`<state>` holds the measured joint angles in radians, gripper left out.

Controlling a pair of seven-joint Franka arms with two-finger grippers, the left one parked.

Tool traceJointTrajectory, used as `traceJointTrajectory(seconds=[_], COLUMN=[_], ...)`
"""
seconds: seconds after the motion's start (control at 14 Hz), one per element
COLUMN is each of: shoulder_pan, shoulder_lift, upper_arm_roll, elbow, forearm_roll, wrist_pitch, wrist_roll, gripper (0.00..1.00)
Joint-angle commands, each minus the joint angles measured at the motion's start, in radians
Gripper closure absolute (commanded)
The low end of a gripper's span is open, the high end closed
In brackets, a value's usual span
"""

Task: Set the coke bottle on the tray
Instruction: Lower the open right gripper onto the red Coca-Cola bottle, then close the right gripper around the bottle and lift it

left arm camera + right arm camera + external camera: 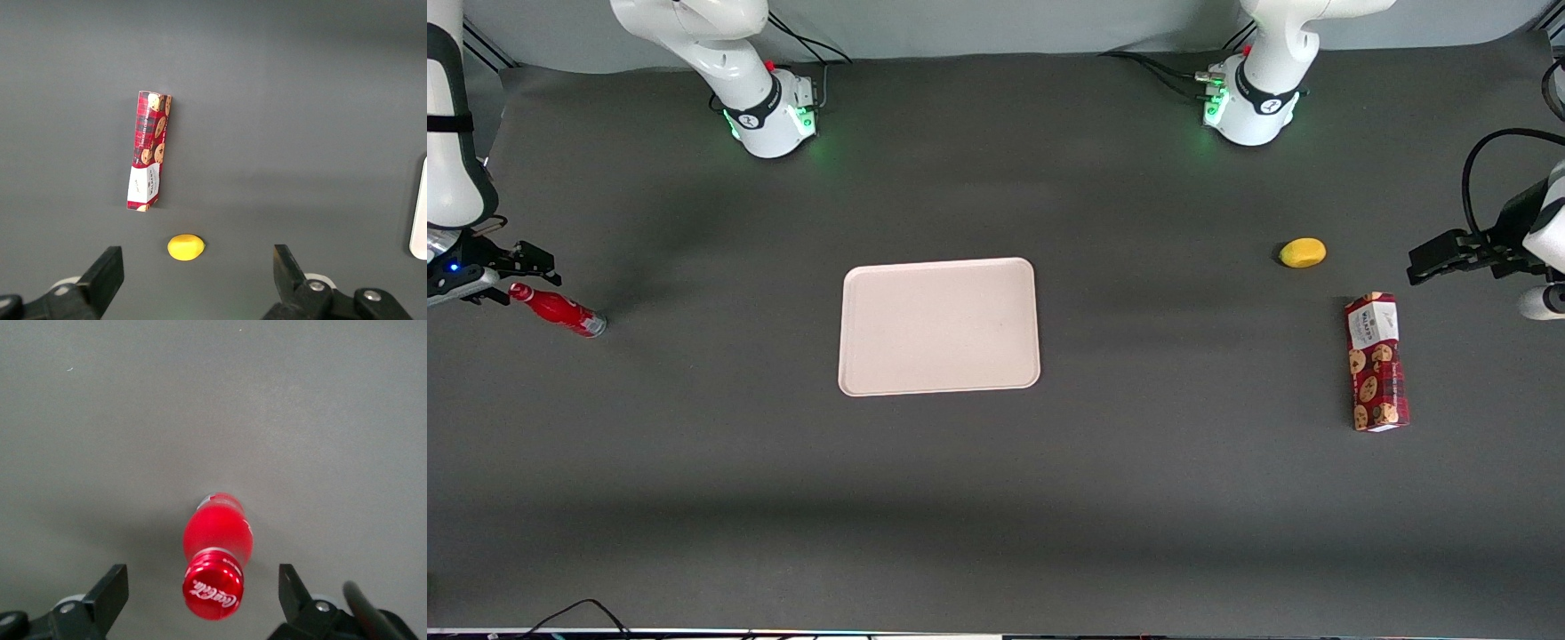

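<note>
The coke bottle (560, 309) is a slim red bottle with a red cap and a silvery base. It stands upright on the dark table at the working arm's end. My right gripper (532, 269) is open and empty, just above the bottle's cap. In the right wrist view the gripper (203, 592) looks straight down on the bottle (217, 543), with one finger on each side of the cap and apart from it. The pale pinkish-beige tray (938, 356) lies flat and bare at the table's middle, well away from the bottle. Its edge also shows in the left wrist view (420, 210).
A red cookie box (1376, 362) lies toward the parked arm's end of the table, with a small yellow fruit (1303, 252) farther from the front camera than it. Both show in the left wrist view, the box (148, 151) and the fruit (185, 247).
</note>
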<state>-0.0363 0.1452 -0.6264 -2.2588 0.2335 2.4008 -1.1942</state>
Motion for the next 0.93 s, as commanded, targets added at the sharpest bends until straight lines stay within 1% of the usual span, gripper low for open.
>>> traceJointTrajectory(seconds=[0.0,0.43,0.5,0.57,0.64,0.71,0.79,0.86], shoulder_pan=[0.004,0.012,0.012,0.013,0.013,0.013,0.012,0.012], shoulder_lift=[0.034,0.036,0.036,0.037,0.037,0.04,0.043,0.045], upper_arm_roll=[-0.016,-0.016,-0.016,-0.016,-0.016,-0.016,-0.016,-0.016], elbow=[0.025,0.05,0.053,0.056,0.061,0.067,0.076,0.076], forearm_roll=[0.033,0.029,0.029,0.026,0.021,0.018,0.018,0.03], wrist_pitch=[-0.029,-0.034,-0.038,-0.042,-0.046,-0.06,-0.081,-0.085], wrist_roll=[-0.045,-0.048,-0.048,-0.047,-0.048,-0.053,-0.109,-0.143], gripper=[0.0,0.0,0.05,0.18,0.34,0.45,0.63,0.64])
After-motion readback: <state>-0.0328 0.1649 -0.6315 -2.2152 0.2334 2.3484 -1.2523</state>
